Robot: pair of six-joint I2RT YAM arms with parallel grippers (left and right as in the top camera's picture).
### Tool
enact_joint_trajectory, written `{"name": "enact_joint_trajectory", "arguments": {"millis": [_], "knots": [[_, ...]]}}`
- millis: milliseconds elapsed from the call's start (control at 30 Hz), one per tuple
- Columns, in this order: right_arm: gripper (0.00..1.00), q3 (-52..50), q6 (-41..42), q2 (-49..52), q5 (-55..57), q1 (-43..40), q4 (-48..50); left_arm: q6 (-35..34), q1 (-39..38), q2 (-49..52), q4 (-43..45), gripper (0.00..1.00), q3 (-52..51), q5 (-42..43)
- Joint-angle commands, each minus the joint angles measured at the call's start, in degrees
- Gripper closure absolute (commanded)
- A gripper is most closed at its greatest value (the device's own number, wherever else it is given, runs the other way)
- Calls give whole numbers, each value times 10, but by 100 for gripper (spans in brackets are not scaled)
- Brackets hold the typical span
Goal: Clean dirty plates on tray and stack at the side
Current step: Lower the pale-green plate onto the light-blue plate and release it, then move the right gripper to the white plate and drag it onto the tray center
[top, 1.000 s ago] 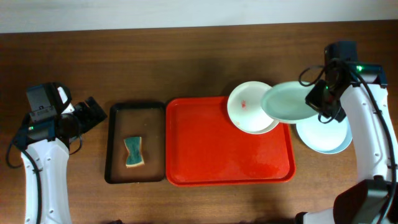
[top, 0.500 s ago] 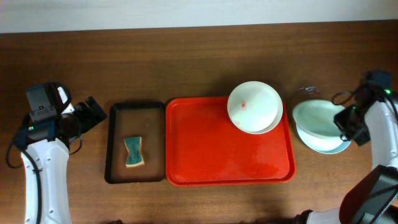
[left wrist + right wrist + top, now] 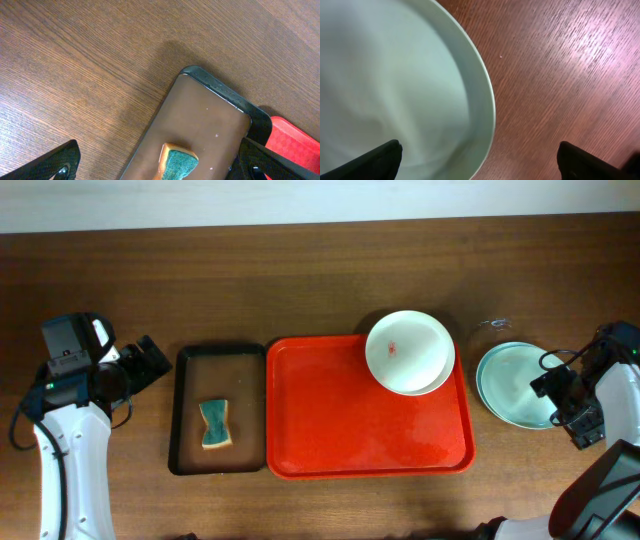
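Note:
A white plate (image 3: 408,352) with a small red smear sits on the far right corner of the red tray (image 3: 340,430). Right of the tray, on the table, a pale green plate (image 3: 512,385) rests on the pale blue plate and covers nearly all of it. My right gripper (image 3: 572,404) stands open at this stack's right edge. In the right wrist view its fingers straddle the green plate (image 3: 395,85) at the rim, and the right gripper (image 3: 480,159) holds nothing. My left gripper (image 3: 150,360) is open and empty, far left.
A black-rimmed brown tray (image 3: 220,380) lies left of the red tray, with a green-topped sponge (image 3: 214,425) in it. The left wrist view looks down on the sponge (image 3: 177,162), the brown tray (image 3: 205,115) and a corner of the red tray (image 3: 295,145), with the left gripper (image 3: 160,165) wide.
My right gripper carried the pale green plate to the right, set it on the pale blue plate, opened and drew back right. The left arm has not moved.

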Motion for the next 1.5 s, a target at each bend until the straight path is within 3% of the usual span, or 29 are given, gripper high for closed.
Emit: {"name": "enact_joint_trajectory", "arguments": {"millis": [0, 100, 167, 233, 267, 300, 400, 433, 500, 600, 667, 800, 967, 1000, 1067, 1133, 1233, 1467], "knots": [[52, -14, -5, -5, -6, 3, 5, -5, 1, -5, -1, 1, 12, 6], [76, -57, -5, -5, -16, 2, 53, -5, 1, -5, -1, 1, 12, 6], [79, -65, -5, -5, -16, 2, 63, -6, 1, -5, -1, 1, 12, 6], [92, -78, -6, -5, -40, 2, 90, -5, 1, -5, -1, 1, 12, 6], [91, -81, -6, -5, -52, 2, 94, -5, 1, -5, -1, 1, 12, 6], [81, -81, -15, -5, -52, 2, 92, -6, 1, -5, -1, 1, 12, 6], [58, -64, -169, -5, -207, 4, 93, -5, 1, -5, -1, 1, 12, 6], [55, -49, -181, -5, -235, 14, 81, -5, 1, -5, -1, 1, 12, 6], [52, -22, -241, -5, -282, 71, 67, -5, 1, -5, -1, 1, 12, 6], [46, -21, -256, -5, -277, 195, 112, -6, 1, -5, -1, 1, 12, 6], [27, -21, -252, -5, -261, 258, 159, -5, 1, -5, -1, 1, 12, 6], [27, -28, -239, -4, -173, 302, 197, -6, 1, -5, -1, 1, 12, 6], [27, -38, -239, 28, -170, 302, 238, -5, 1, -5, -1, 1, 12, 6], [30, -38, -239, 52, -171, 302, 251, -6, 1, -5, -1, 1, 12, 6], [52, -38, -239, 88, -169, 302, 269, -5, 1, -5, -1, 1, 12, 6], [60, -38, -228, 93, -167, 302, 274, -5, 1, -5, -1, 1, 12, 6], [54, -33, -224, 91, -162, 301, 273, -6, 1, -5, -1, 1, 12, 6], [55, 23, -224, 76, -152, 301, 221, -5, 1, -5, -1, 1, 12, 6]]}}
